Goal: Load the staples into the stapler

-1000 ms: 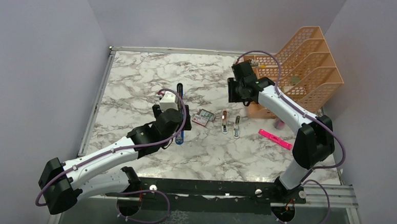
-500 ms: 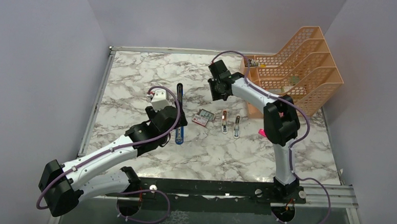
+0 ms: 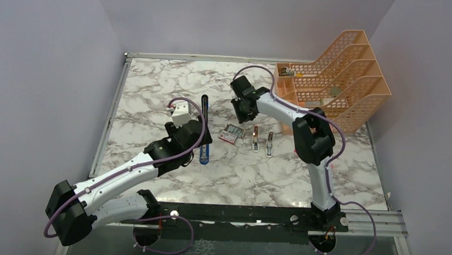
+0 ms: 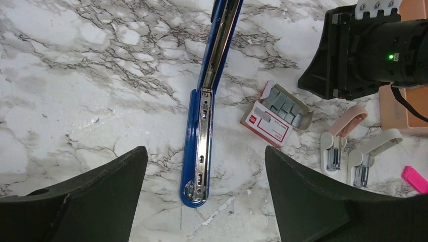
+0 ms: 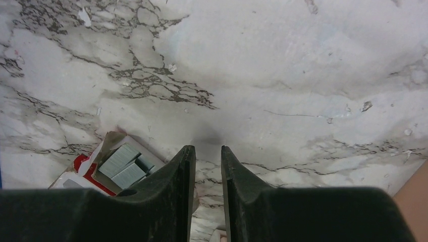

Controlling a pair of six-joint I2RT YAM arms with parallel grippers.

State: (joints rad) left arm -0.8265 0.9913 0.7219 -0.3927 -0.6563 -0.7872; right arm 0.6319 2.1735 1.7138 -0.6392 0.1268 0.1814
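Stapler point(image 4: 203, 136) lies opened on the surface point(image 3: 155, 100), long axis near–far, channel up. Left gripper point(image 4: 204, 151) hangs directly over it, released wide, holding nothing. Staples point(image 3: 231, 133) sit in their box just right of the stapler. Right gripper point(image 5: 208, 151), clenched almost shut on nothing, hovers just far of the box. We judge it the nearer arm for the staples.

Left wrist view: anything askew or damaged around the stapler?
Nothing damaged. The stapler lies splayed flat open, metal channel up and seemingly empty. The staples box beside it is open, flap up, with grey strips stacked unevenly inside. None visibly spilled.
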